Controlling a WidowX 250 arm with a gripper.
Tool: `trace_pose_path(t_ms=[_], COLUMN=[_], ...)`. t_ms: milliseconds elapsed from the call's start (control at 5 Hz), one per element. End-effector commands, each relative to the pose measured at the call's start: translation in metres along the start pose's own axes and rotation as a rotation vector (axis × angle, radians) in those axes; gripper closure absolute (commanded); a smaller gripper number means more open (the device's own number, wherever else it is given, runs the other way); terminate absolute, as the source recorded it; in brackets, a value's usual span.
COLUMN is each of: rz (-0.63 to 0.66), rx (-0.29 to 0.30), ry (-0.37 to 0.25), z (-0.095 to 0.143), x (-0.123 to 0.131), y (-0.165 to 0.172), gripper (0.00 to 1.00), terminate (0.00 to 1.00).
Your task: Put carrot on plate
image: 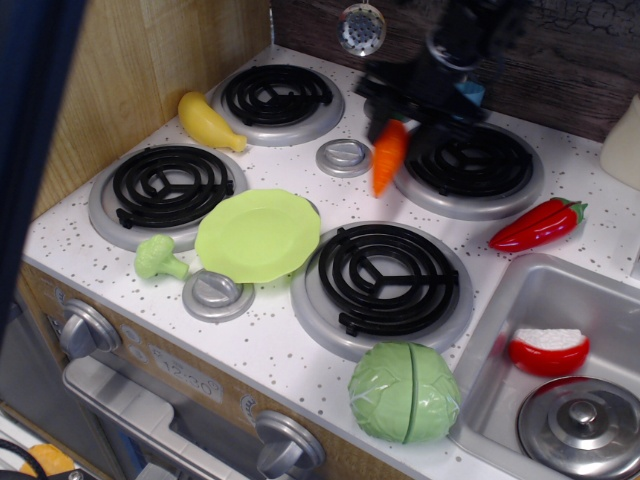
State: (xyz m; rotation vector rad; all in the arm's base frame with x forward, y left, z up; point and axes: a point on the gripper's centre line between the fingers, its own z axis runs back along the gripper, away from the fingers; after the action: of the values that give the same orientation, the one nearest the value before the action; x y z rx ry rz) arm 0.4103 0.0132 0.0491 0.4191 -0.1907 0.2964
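Overhead-angled single view, toy stove top. Landmark: the round light lime-green plastic plate [257,235], lying flat near the front of the stove, between the front-left and front-centre black coil burners.

Black robot gripper [398,122] hangs up and to the right of the plate, blurred with motion, clamped on the top end of the orange tapered plastic toy carrot [387,156]. Carrot hangs tip-down, tilted slightly, clear of the counter, over the gap just right of the small grey knob [344,156] behind the plate. Green stub top is hidden in the jaws.

Other items relative to the plate: yellow banana-like toy [207,122] behind and left; small green broccoli toy [158,259] just beside the left rim; glossy red chili pepper [537,224] well to the right; round green cabbage [405,391] in front and to the right.

Step in hand, by judgement: transport. Carrot is lifted and not yet over the plate. Next move calls for carrying forward and left until the tip sits above the plate's centre, lowering, then releasing. Plate surface is bare, so no obstacle there.
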Motion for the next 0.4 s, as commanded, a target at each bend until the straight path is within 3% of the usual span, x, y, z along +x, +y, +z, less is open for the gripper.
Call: trace_pose_path(t_ms=[0,200], rz=[0.084,0.158], rx=[0.112,0.113], ry=[-0.065,-0.065], z=[0.028,0.019], x=[-0.008,-0.025], y=[0.046,0.055], gripper=[1.00,1.00], terminate=[0.00,0.00])
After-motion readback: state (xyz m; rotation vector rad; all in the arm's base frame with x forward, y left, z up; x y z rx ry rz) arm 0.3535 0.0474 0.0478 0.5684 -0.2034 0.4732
